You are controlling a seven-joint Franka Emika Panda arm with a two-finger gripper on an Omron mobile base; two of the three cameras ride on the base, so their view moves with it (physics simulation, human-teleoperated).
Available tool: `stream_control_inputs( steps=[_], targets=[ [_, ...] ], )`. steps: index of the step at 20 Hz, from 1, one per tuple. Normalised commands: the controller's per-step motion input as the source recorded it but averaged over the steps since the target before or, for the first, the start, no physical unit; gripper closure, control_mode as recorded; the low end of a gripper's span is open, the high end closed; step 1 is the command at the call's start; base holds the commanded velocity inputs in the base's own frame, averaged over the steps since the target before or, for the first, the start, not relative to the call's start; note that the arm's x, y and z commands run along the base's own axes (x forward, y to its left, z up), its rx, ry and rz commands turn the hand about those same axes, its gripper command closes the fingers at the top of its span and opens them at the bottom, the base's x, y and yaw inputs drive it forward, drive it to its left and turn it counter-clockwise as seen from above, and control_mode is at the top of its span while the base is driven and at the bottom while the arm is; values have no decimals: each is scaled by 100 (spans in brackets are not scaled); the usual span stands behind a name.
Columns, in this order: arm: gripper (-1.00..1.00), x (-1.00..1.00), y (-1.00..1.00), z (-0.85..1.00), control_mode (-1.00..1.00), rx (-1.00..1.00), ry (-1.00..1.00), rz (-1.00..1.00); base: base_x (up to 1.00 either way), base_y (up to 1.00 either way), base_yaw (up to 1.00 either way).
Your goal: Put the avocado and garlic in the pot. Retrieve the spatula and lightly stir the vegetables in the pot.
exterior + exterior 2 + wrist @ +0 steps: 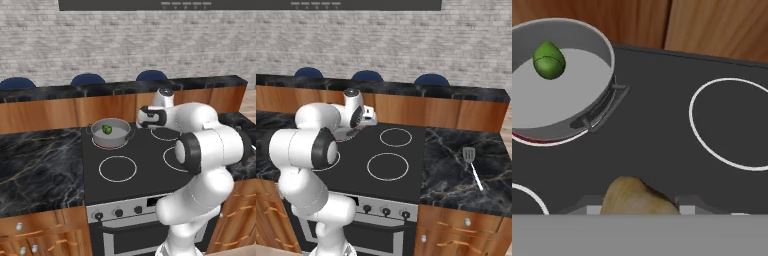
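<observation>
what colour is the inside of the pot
Plain grey, with the green avocado lying in the pot. The hand view shows it best.

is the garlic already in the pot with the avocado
No, the pot holds just the avocado; the garlic sits between the end effector fingertips above the stovetop.
</observation>
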Motion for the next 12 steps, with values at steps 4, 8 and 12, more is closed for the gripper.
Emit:
stream_control_inputs(
  steps=[4,8,12],
  targets=[
    [100,42,80,0,-100,13,0,-20,0,0,0],
    [100,9,71,-2,-100,14,3,-4,0,0,0],
    [100,1,44,0,-100,6,2,4,0,0,0]
  ],
)
